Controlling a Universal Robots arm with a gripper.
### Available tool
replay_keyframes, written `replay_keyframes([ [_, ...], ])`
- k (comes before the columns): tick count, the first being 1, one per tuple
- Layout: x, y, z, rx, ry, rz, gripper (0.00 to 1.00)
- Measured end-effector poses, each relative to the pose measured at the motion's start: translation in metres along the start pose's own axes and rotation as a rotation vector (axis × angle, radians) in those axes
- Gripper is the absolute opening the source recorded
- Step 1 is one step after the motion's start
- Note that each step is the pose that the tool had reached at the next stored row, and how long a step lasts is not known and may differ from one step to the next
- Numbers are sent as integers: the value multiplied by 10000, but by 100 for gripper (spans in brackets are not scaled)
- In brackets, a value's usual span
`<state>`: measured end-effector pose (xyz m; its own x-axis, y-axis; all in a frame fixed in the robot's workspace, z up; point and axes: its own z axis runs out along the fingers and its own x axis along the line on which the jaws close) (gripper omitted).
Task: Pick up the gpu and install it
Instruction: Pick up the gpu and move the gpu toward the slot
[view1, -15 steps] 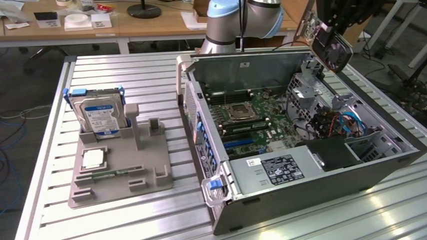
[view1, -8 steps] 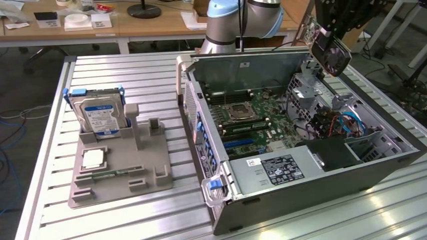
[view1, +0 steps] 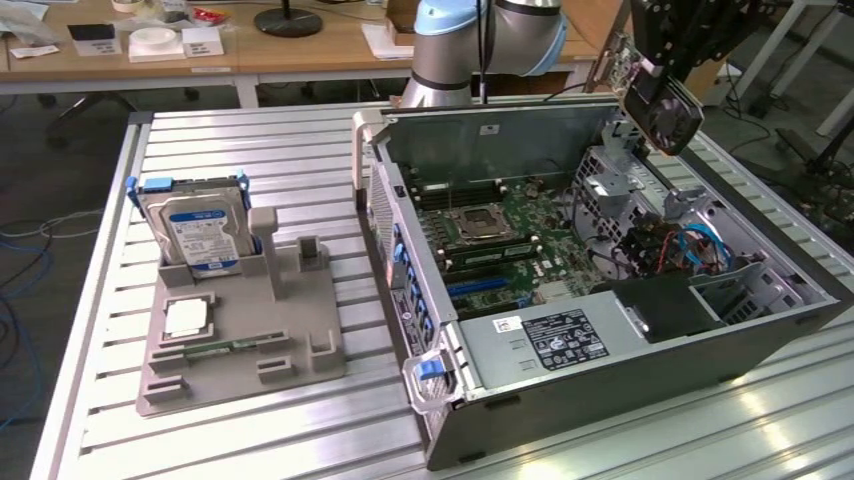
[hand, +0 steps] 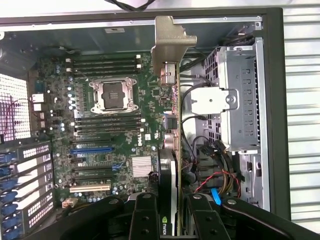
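Black gripper (hand: 172, 216) jaws were clamped on the gpu (hand: 175, 150), pinching the thin card across its two faces along one long edge. That grip probably kept the opposite edge free and facing down toward the board. The card hung in the air above the open computer case (view1: 627, 345), over the line where the motherboard (hand: 127, 135) meets the drive cage (hand: 240, 95), and touched nothing below. Its silvery bracket (hand: 169, 42), a flat, stepped strip of metal, pointed to the case's long far side wall. The green board below was densely studded and carried a square metal socket (hand: 114, 95) and a long blue slot (hand: 92, 149). Well apart on the ribbed aluminium table (view1: 214, 140), a blue-labelled hard drive (view1: 200, 235) stood upright in a grey moulded holder (view1: 240, 345).
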<state>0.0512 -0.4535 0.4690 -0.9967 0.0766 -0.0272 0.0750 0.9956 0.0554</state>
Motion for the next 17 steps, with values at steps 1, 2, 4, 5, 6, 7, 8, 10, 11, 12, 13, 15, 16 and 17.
replay_keyframes([
  [1,-11,1,5,-3,0,0,27],
  [2,-25,1,11,-2,0,1,27],
  [4,-45,3,24,1,0,0,27],
  [5,-45,2,26,0,0,0,27],
  [6,-45,2,25,0,0,1,27],
  [7,-45,2,25,1,0,1,27],
  [8,-45,2,25,1,0,1,27],
  [10,-44,2,36,-2,0,1,27],
  [11,-44,1,50,0,0,1,27],
  [12,-44,0,66,1,0,1,27],
  [13,-43,-1,77,1,0,1,27],
  [15,-43,-1,78,1,0,1,27],
  [16,-43,-1,78,1,0,1,27],
  [17,-43,-1,78,1,0,1,27],
])
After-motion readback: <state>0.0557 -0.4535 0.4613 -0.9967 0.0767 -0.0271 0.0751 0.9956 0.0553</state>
